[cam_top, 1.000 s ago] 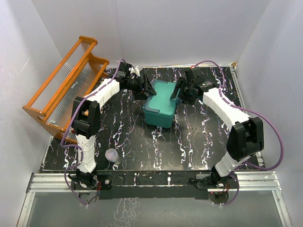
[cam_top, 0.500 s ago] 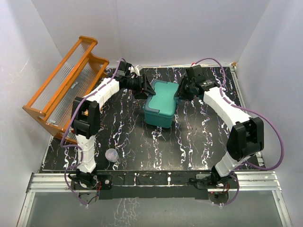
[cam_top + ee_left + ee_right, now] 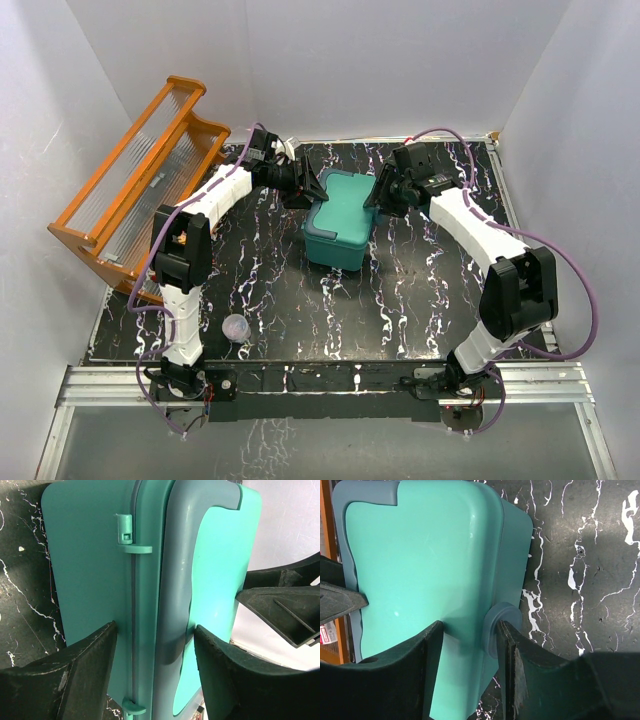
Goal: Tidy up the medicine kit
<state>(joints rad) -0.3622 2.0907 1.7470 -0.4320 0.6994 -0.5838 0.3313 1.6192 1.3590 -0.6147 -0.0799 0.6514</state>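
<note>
Kit: teal-green plastic medicine kit (image 3: 340, 218), closed, at centre toward 12 o'clock.
Left gripper (image 3: 310, 188): straddles its 10 o'clock rim; grip unclear.
Right gripper (image 3: 378, 190): straddles the middle of its right edge; grip unclear.
You: brace left, lift the lid (image 3: 420, 555) evenly.

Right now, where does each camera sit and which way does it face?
Top: above and behind, looking down at the table; both arms show.
Left wrist: behind the left gripper, facing the box between its fingers.
Right wrist: behind the right gripper, facing the box's lid between its fingers.
Shared: the box; each wrist view catches the other gripper.
</note>
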